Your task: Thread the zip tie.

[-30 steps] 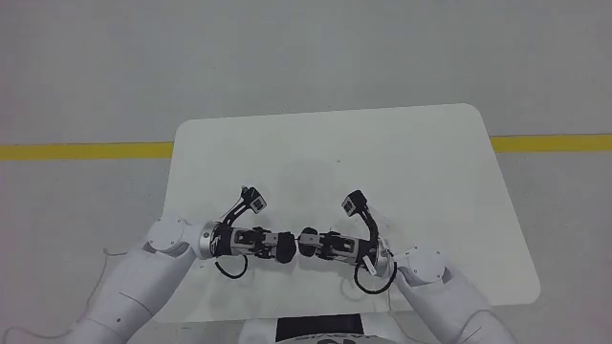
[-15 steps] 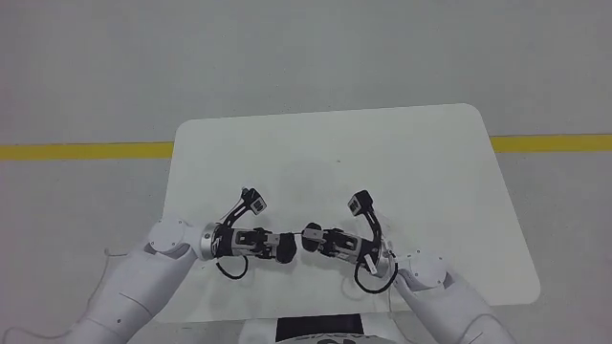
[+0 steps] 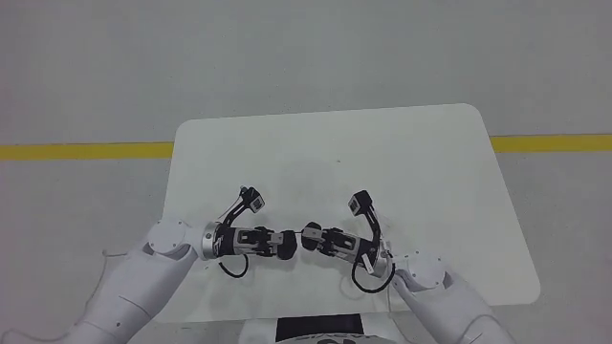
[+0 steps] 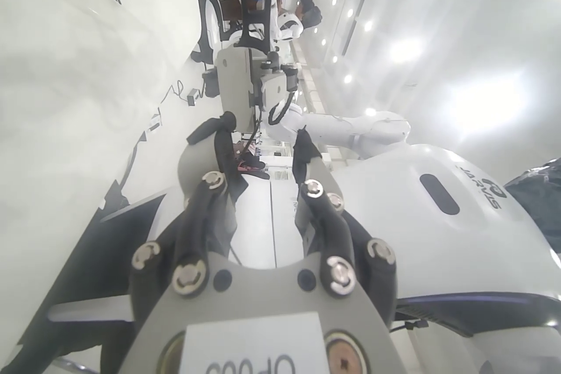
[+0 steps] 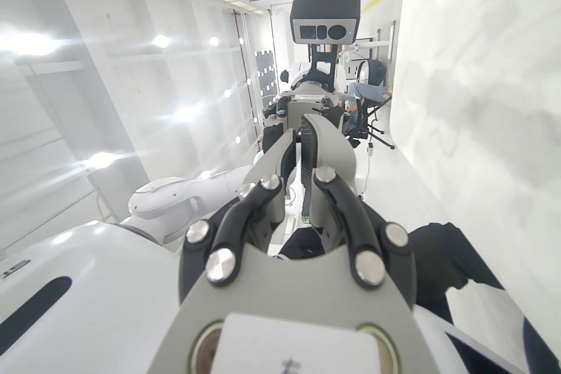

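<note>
My two grippers face each other tip to tip well above the white table (image 3: 402, 153), near the middle of its front edge. The left gripper (image 3: 290, 245) stands open; in the left wrist view its dark fingertips (image 4: 223, 126) are only partly spread with nothing between them (image 4: 263, 132). The right gripper (image 3: 307, 237) is a small gap away from it. In the right wrist view its fingers (image 5: 309, 156) lie close together, shut (image 5: 300, 130). A thin zip tie shows in the gap between the two grippers.
The table's rounded front right corner (image 3: 531, 291) and front edge lie close behind the arms. Yellow floor lines (image 3: 86, 150) run past the table on both sides.
One second ago the two gripper tips met. The right gripper has since drawn back slightly, leaving a small gap; the left arm has barely shifted.
</note>
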`<action>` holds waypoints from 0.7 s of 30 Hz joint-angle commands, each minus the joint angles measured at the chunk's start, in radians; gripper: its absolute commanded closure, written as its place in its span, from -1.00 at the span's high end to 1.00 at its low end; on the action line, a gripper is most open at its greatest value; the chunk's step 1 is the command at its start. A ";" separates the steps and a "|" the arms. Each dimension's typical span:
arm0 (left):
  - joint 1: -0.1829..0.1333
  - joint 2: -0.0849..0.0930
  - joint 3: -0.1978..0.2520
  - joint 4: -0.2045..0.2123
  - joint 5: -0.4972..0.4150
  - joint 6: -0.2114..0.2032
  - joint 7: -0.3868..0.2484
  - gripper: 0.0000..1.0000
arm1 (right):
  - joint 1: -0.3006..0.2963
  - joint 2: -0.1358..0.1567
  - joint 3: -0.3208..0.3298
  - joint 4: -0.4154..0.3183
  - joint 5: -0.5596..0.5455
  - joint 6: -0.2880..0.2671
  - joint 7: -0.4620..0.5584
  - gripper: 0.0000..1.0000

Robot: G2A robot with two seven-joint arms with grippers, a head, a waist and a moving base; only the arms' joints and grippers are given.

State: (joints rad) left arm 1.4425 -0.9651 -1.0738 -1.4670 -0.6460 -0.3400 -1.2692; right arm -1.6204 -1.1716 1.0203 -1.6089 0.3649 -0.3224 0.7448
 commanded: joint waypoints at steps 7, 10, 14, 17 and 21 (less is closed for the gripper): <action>0.005 -0.002 -0.010 -0.001 0.001 0.000 0.011 -0.56 | 0.002 0.003 -0.003 0.000 -0.024 0.004 -0.010 -1.00; 0.007 -0.003 -0.012 0.003 0.002 0.000 0.014 -0.58 | 0.001 0.005 -0.003 -0.003 -0.031 0.005 -0.009 -1.00; 0.008 -0.004 -0.013 0.007 0.002 0.000 0.014 -0.60 | 0.001 0.007 -0.005 -0.006 -0.034 0.006 0.001 -1.00; 0.008 -0.005 -0.014 0.009 0.003 0.000 0.016 -0.64 | 0.002 0.008 -0.009 -0.006 -0.032 0.007 0.008 -1.00; 0.009 -0.005 -0.015 0.009 0.006 0.000 0.018 -0.66 | 0.007 0.009 -0.014 -0.005 -0.032 0.009 0.016 -1.00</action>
State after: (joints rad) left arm 1.4512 -0.9702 -1.0885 -1.4576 -0.6405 -0.3400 -1.2513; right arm -1.6142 -1.1624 1.0078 -1.6143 0.3332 -0.3142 0.7593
